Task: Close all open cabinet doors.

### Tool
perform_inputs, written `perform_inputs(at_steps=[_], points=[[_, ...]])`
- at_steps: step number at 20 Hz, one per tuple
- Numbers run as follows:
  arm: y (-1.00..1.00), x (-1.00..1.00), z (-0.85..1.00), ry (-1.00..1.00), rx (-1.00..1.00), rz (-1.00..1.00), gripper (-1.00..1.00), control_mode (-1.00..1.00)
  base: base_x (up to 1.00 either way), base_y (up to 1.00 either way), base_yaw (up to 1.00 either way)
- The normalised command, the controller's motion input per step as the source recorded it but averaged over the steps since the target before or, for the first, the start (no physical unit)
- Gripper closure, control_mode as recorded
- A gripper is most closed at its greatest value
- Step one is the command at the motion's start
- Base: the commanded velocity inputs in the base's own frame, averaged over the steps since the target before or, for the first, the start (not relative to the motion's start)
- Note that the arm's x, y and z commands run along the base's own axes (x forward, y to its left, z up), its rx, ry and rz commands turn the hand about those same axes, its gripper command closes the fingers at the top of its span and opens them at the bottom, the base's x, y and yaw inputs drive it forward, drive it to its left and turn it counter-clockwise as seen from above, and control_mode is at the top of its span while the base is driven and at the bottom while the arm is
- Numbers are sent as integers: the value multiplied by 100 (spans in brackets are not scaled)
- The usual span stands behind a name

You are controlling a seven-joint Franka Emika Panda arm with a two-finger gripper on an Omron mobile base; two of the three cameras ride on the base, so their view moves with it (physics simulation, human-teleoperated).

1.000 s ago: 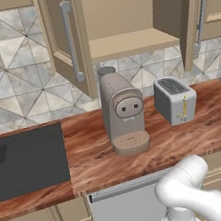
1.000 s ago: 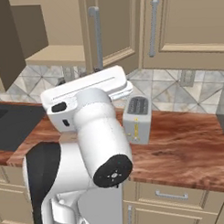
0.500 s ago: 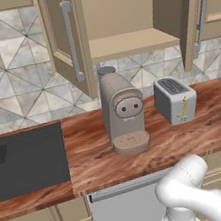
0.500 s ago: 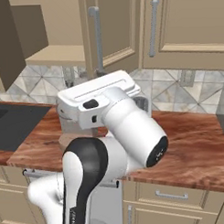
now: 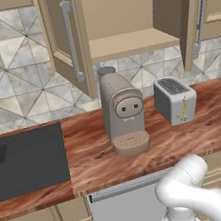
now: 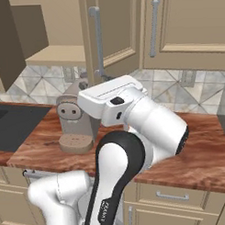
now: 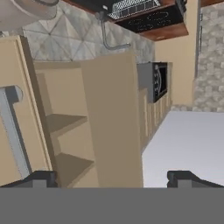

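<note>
The wall cabinet stands open with both cabinet doors swung out: the left door (image 5: 65, 38) with its long silver handle (image 5: 71, 40), and the right door (image 5: 196, 13). In the right base view the nearer open door (image 6: 107, 32) hangs just above my white hand (image 6: 109, 94), and the other open door (image 6: 6, 44) is at the far left. The hand view is rolled upside down. It shows one open door (image 7: 17, 131) with its handle at the left, the bare shelves (image 7: 65, 122), and the second door (image 7: 111, 118) straight ahead. My gripper (image 7: 111, 179) is open and holds nothing.
A beige coffee machine (image 5: 122, 110) and a silver toaster (image 5: 174, 100) stand on the wooden counter (image 5: 90, 161) under the cabinet. A black cooktop (image 5: 27, 161) lies at the left. A closed wall door (image 6: 189, 24) is to the right. My arm (image 6: 134, 145) rises in front of the counter.
In the right base view my arm's upper links have swung to the right and higher, while the hand stays near the open door. The doors have not moved.
</note>
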Motion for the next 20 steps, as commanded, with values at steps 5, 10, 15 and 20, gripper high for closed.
perform_inputs(at_steps=[5, 10, 15, 20], points=[[0, 57, -24, 0, 0, 5, -100, -100, 0, 0, 0], [0, 69, -22, 0, 0, 6, -100, -100, 0, 0, 0], [0, 71, -28, 0, 0, 9, -100, -100, 0, 0, 0], [-1, 68, -23, 0, 0, 9, -100, -100, 0, 0, 0]])
